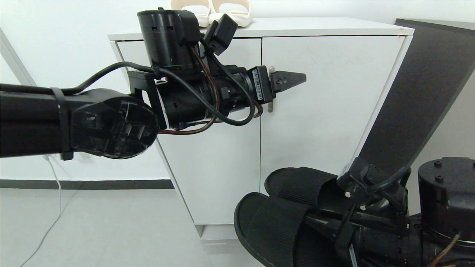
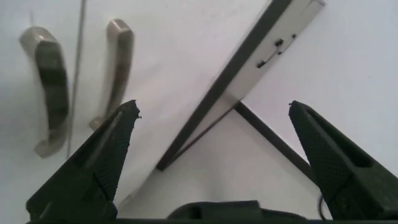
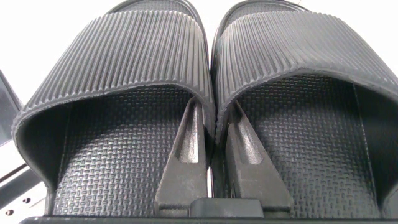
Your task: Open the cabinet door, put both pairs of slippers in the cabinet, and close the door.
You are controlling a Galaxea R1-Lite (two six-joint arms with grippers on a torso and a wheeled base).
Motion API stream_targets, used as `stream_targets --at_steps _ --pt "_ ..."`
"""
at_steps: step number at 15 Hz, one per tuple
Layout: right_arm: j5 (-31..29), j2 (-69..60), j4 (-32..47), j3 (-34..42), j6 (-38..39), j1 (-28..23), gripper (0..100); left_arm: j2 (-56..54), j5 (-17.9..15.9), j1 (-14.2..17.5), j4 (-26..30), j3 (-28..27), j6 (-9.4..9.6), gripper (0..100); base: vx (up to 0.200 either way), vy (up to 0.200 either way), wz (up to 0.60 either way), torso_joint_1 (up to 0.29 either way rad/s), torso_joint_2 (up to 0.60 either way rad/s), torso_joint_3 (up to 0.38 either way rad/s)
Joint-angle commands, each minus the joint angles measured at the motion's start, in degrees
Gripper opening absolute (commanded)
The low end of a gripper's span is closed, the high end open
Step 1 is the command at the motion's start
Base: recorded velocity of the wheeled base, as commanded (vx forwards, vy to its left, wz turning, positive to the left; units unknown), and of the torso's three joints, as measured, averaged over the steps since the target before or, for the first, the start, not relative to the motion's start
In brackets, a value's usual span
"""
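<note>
Standing shut, the white cabinet has its two metal door handles side by side at the centre seam. The left gripper hovers just in front of them, jaws spread wide and around neither handle. The cream slippers rest on the cabinet top. Low beside the right door, the right gripper holds the black slippers, jaws clamped on their touching inner walls. A dark panel leans beside the cabinet. Door opening appears to be the step in hand; next, the left jaws likely need to straddle one handle, close, then pull outward.
</note>
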Motion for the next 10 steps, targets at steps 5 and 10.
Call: stream_targets --at_steps 5,10 --pt "0.07 0.15 -0.06 0.02 -0.02 0.02 0 3.76 2.65 1.44 0.52 -2.97 1.05 100 0.000 0.000 0.00 0.000 0.00 0.000" --pt "0.07 0.15 -0.06 0.11 -0.19 0.02 0 8.41 2.65 2.49 0.69 -7.98 1.14 100 0.000 0.000 0.00 0.000 0.00 0.000"
